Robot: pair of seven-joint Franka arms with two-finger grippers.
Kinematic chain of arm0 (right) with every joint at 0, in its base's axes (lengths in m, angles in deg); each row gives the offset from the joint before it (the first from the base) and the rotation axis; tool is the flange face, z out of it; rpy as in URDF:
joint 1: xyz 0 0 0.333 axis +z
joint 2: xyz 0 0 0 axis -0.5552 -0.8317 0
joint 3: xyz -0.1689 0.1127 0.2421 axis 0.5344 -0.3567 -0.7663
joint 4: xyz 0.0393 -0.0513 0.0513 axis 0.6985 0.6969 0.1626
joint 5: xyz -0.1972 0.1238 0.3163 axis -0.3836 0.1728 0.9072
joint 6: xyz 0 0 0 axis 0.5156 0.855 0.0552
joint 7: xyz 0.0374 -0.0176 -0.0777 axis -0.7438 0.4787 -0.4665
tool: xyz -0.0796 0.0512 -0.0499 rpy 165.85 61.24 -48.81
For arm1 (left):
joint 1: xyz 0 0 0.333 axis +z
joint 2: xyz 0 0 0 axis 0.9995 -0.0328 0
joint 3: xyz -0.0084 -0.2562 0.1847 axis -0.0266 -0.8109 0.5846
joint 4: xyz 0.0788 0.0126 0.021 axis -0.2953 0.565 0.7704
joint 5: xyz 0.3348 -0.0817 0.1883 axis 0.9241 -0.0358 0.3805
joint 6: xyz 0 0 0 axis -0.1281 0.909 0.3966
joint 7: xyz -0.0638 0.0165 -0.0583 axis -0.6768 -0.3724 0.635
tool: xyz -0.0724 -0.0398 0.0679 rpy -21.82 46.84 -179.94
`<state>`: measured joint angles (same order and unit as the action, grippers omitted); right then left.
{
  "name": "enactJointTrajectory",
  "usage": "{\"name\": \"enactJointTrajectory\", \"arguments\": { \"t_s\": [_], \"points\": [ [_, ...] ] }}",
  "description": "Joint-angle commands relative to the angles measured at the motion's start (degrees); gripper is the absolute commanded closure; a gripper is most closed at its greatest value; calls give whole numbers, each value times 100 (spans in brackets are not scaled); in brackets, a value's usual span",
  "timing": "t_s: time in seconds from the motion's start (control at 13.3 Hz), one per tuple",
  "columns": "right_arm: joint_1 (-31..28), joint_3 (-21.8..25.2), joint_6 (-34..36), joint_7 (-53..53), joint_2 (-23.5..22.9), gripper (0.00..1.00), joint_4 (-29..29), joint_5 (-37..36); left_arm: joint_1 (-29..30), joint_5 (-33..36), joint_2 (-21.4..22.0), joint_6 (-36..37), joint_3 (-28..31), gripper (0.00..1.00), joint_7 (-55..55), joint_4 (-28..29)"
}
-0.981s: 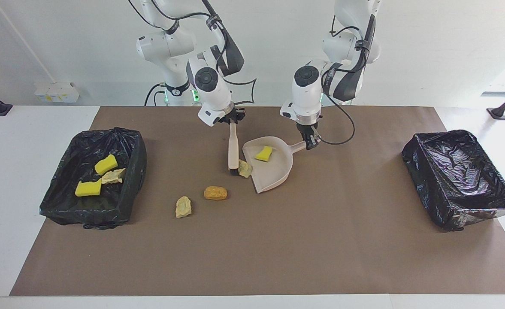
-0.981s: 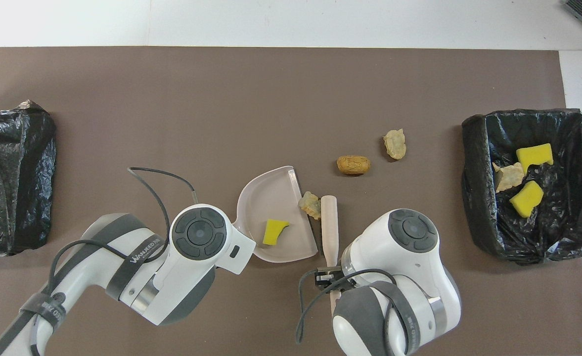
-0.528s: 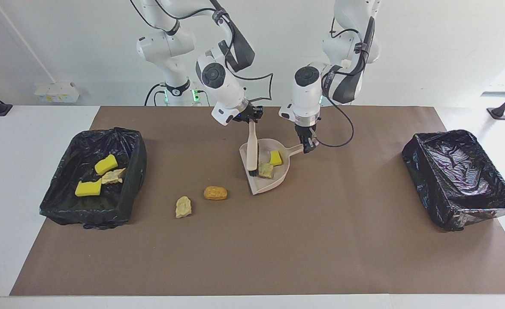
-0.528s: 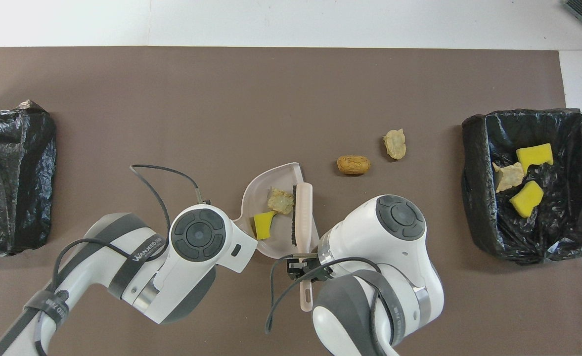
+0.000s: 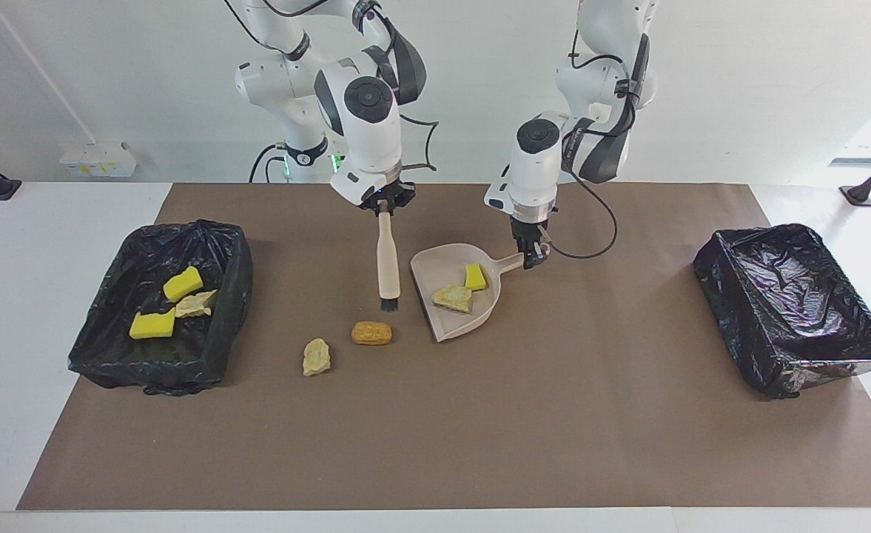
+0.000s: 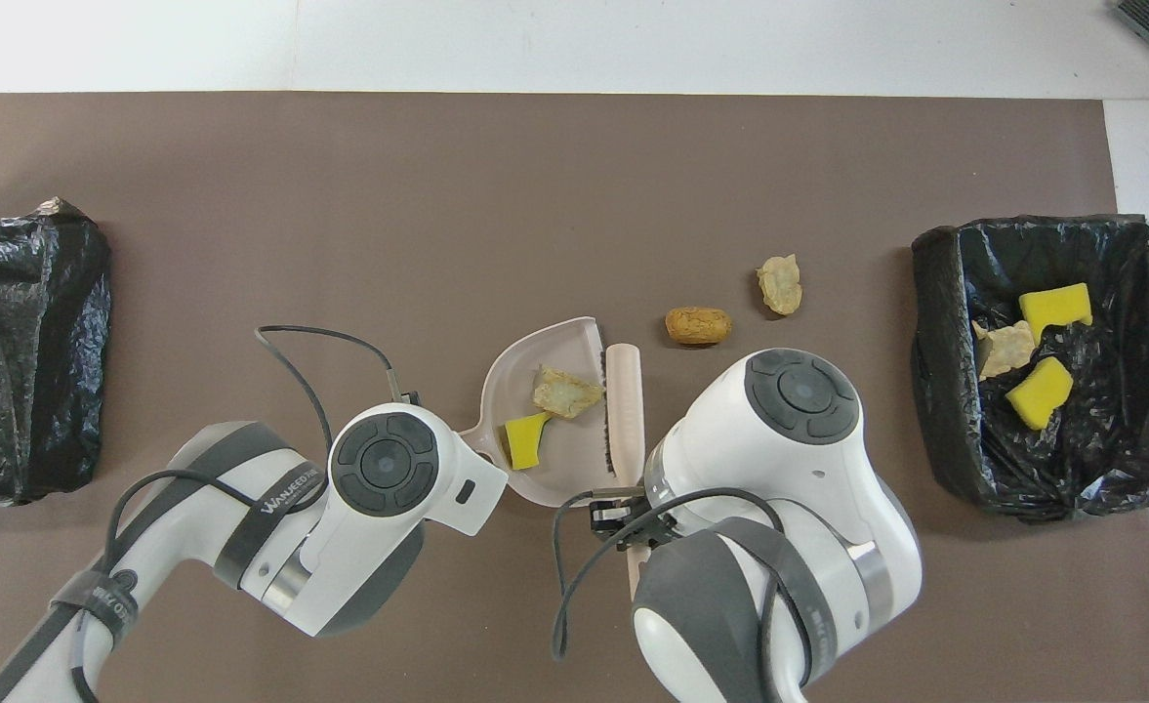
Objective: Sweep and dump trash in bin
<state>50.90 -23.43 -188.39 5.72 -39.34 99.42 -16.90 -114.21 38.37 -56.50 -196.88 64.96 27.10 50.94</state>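
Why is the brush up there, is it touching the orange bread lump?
Apart. In the facing view, bare brown mat shows between the brush's dark bristles and the orange bread lump, which lies farther from the robots.

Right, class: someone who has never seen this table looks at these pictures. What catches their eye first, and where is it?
Mid-table, the right claw holds a brush roughly level beside the dustpan, whose handle the left claw grips; the pan carries a yellow sponge chunk and a tan lump. Bright trash also sits in the black-lined bin at the right arm's end.
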Motion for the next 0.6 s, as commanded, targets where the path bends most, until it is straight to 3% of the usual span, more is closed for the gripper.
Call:
{"name": "enactJointTrajectory", "arguments": {
  "t_s": [0.0, 0.3, 0.53],
  "points": [
    [-686, -63, 100, -1006, -606, 100, -787, -882, 192, -163, -317, 257, 0, 100, -19, -529],
    [-1136, -64, -249, -1632, -1758, 100, -1695, -2007, 113, -234, -432, 646, 8, 100, -536, -829],
    [-1146, -64, -392, -1546, -2112, 100, -1828, -2283, 0, -216, -450, 1250, 8, 100, -826, -1153]
  ]
}}
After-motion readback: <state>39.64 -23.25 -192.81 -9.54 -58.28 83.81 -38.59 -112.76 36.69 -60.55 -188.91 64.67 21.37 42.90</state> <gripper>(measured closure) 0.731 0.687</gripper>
